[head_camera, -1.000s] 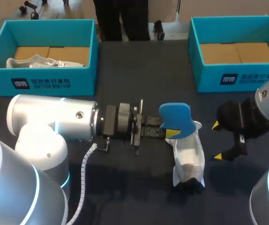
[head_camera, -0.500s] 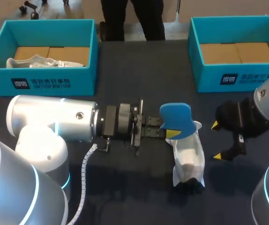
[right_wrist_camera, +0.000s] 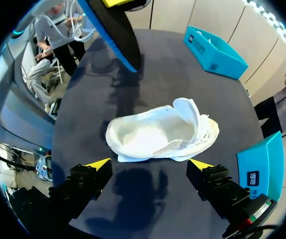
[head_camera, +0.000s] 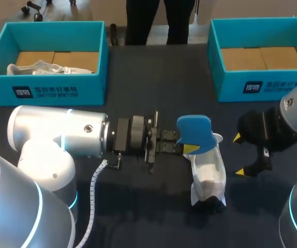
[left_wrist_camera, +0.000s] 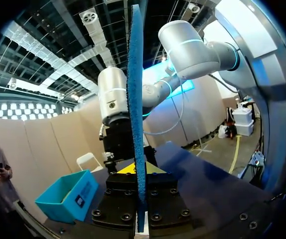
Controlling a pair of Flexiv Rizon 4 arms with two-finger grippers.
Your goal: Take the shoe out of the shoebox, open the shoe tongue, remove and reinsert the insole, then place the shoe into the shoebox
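Observation:
A white shoe [head_camera: 208,174] lies on the dark table right of centre, its opening facing up. My left gripper [head_camera: 186,144] comes in from the left and is shut on a blue insole [head_camera: 195,132], holding it well above the shoe's far end. In the left wrist view the insole [left_wrist_camera: 135,109] stands edge-on, pinched in the left gripper [left_wrist_camera: 139,172]. My right gripper [head_camera: 240,155] hangs open to the right of the shoe, holding nothing. In the right wrist view the shoe [right_wrist_camera: 158,137] lies ahead of the open right gripper [right_wrist_camera: 149,167], with the insole [right_wrist_camera: 117,37] beyond it.
A teal shoebox [head_camera: 55,85] stands at the back left with a white item [head_camera: 40,67] inside. A second teal shoebox [head_camera: 257,85] stands at the back right, showing only its cardboard floor. Bare table [head_camera: 153,77] lies between the boxes.

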